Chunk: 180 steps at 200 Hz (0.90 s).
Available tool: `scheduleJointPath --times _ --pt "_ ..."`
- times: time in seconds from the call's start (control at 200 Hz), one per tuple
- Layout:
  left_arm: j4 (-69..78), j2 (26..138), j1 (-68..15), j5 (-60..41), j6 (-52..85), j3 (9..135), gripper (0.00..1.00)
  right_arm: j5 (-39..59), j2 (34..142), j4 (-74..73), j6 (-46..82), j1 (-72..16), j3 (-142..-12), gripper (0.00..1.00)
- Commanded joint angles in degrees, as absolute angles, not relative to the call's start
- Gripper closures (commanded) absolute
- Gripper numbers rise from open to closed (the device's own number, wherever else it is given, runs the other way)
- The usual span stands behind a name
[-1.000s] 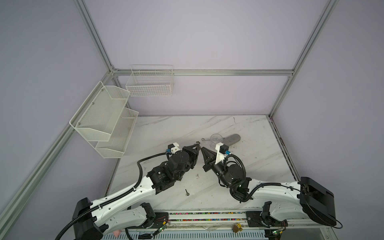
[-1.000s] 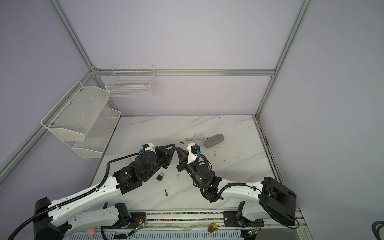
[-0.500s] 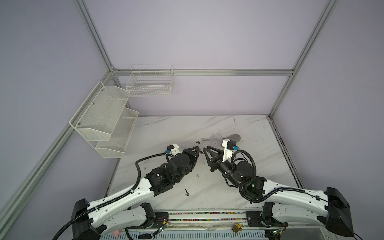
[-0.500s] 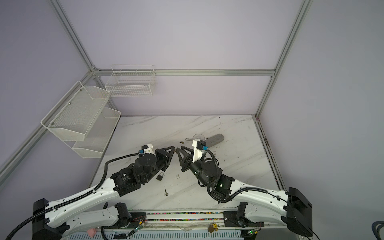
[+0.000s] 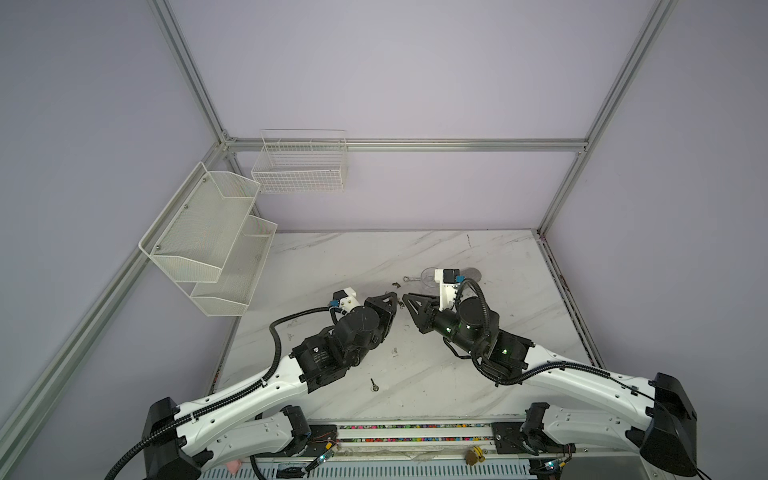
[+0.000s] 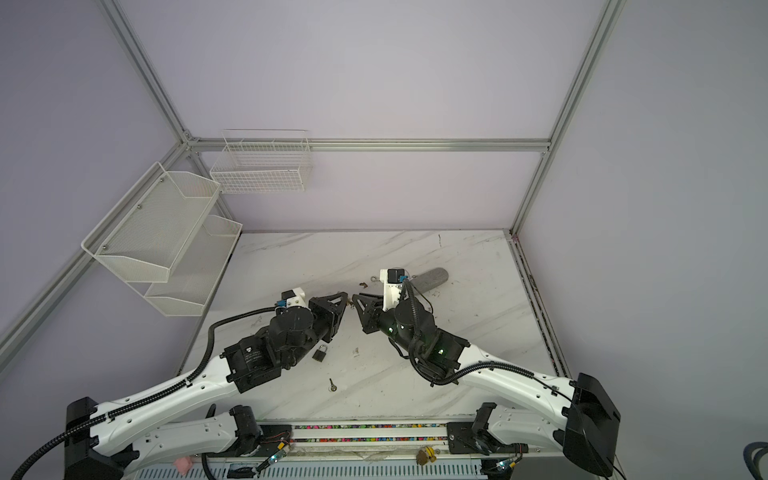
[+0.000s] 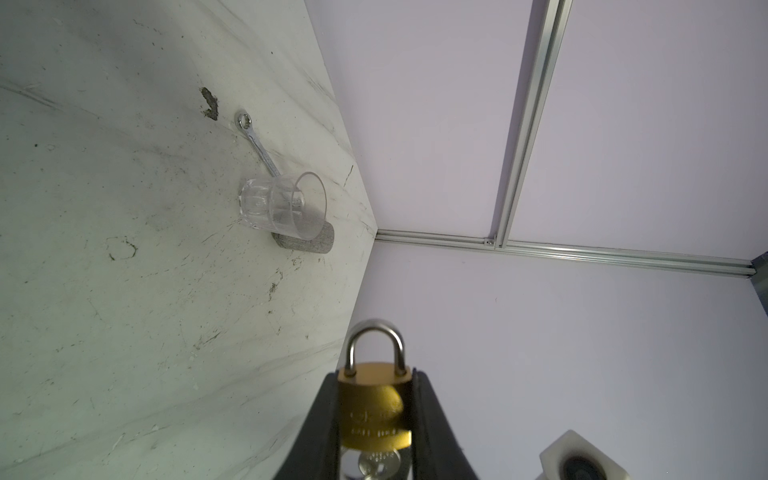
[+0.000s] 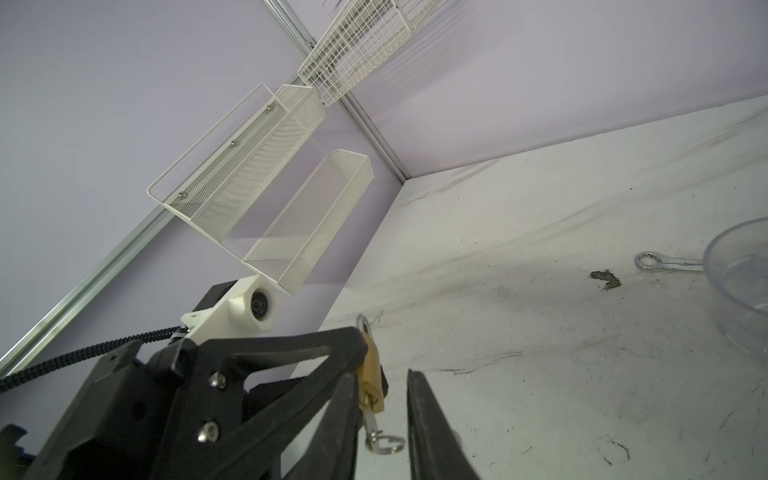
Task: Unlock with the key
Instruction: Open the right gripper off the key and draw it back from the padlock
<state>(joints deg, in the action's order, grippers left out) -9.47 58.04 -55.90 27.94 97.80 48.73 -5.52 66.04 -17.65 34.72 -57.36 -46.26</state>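
On the marble table [image 5: 332, 257] a clear glass [image 5: 427, 276] stands partly behind the right arm's white camera mount, with a small wrench [image 5: 409, 279] just left of it in the view and a grey pad [image 5: 473, 274] just right of it. Nearer the camera than the glass, the left gripper [image 5: 392, 307] and right gripper [image 5: 409, 308] face each other tip to tip, the padlock [image 5: 400, 304] only a speck between them. Nearer still lies a loose key [image 5: 374, 386], while white mesh shelves [image 5: 208, 245] and a wire basket [image 5: 299, 166] hang on the walls far left of the glass.
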Motion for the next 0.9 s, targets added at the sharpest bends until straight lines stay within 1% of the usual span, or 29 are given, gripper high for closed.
scheduleJointPath --times 0.0,0.17,0.3,0.485,0.605,0.705,0.895 --pt "-7.83 57.65 -55.39 29.36 97.08 52.2 1.0 -2.55 66.46 -15.8 35.95 -57.03 -47.77 0.78" --pt "-7.65 58.09 -55.21 29.19 97.12 52.25 1.0 -1.25 66.98 -15.5 35.77 -56.87 -47.7 0.79" --pt "-7.34 58.44 -55.03 28.78 97.28 52.29 1.0 -1.83 67.36 -14.37 35.95 -56.87 -47.54 0.82" --pt "-7.58 58.45 -54.84 28.74 97.35 52.38 1.0 -2.19 67.29 -13.24 35.78 -56.78 -47.62 0.82" --pt "-7.41 58.62 -54.84 28.68 97.36 52.38 1.0 -2.55 67.24 -13.01 35.64 -56.69 -47.77 0.83" --pt "-7.39 58.7 -54.83 28.52 97.31 52.5 1.0 -2.4 67.54 -12.92 35.55 -56.68 -47.9 0.91" --pt "-6.75 58.86 -54.83 27.49 97.31 52.73 1.0 -2.11 68.09 -12.92 35.07 -56.6 -47.9 0.98"
